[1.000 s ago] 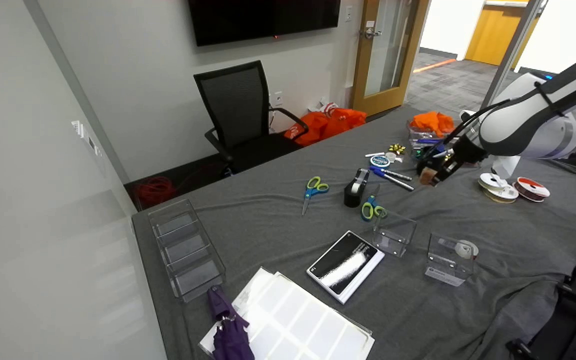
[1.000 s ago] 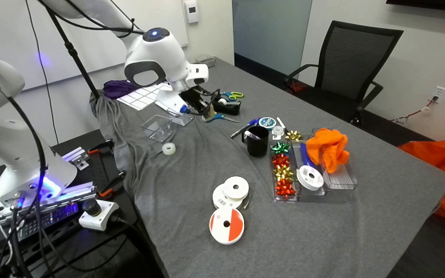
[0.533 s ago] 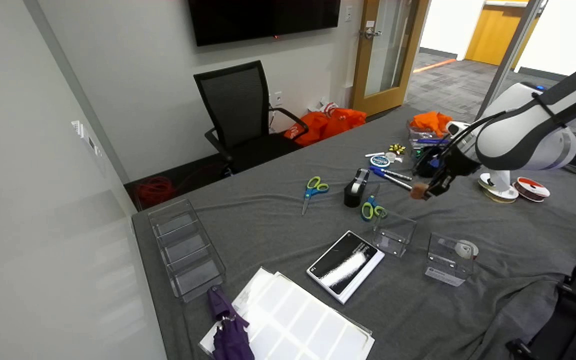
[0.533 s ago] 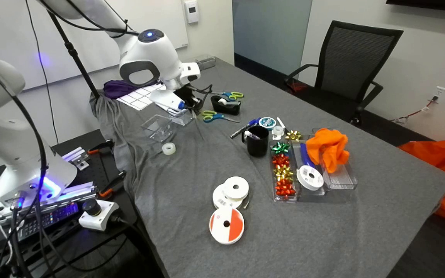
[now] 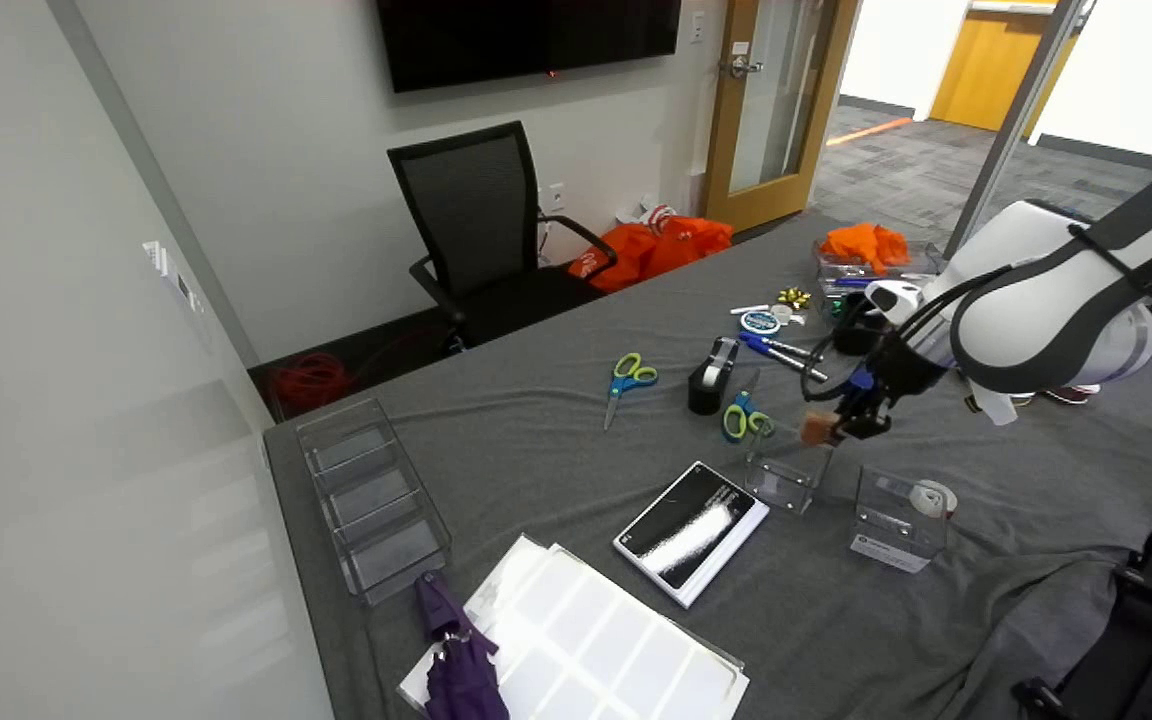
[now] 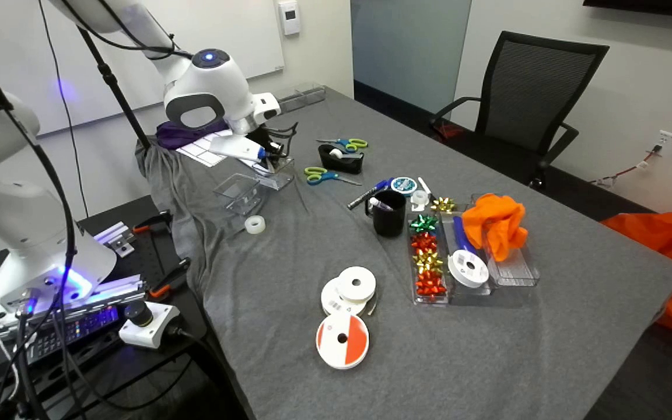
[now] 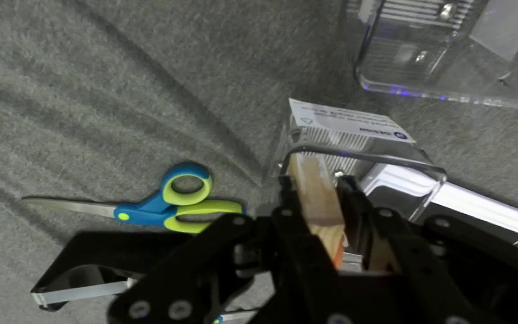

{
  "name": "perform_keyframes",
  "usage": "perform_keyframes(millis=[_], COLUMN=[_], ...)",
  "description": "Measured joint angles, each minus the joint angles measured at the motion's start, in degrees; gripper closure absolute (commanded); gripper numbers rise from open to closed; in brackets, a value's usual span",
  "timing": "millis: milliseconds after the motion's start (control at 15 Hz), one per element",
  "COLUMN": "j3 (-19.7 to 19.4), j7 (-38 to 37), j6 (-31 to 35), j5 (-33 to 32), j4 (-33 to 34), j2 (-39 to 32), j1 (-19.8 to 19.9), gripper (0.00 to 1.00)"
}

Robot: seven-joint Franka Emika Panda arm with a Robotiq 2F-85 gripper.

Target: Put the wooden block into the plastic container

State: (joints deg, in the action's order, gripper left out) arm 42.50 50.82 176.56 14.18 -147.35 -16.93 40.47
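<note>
Above the plastic container [image 7: 382, 152], per wrist view, the hand [image 7: 318, 186] has the wooden block [image 7: 316, 195] clamped btwn its fingers, far end seen inside the rim's outline, nr one corner. Can't tell if that end is below the rim. Scissors [image 7: 144, 212] lie just beside, on the surface [image 7: 106, 148]; a similar clear box [image 7: 448, 85] is nr, but this container's prob. the target b/c the hand's over it.

In an exterior view, the wooden block [image 5: 816, 428] shows at the fingertips, overlapping the upper edge of the plastic container [image 5: 784, 488]. Step: prob. placing, not yet released.

In an exterior view, the hand [image 6: 272, 158] hangs over the plastic container [image 6: 280, 179]; wooden block too small to make out. Next move prob. needs: ctr block over opening, lower w/out knocking walls, let go.
</note>
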Motion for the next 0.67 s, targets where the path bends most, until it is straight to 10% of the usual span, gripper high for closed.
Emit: perform_keyframes(millis=[667], j3=[-2.18], j7=[-0.84], j6=[0.64], j5=[-1.27], j4=[-0.35], j2=[-0.22], j1=[-2.98], gripper=[0.93])
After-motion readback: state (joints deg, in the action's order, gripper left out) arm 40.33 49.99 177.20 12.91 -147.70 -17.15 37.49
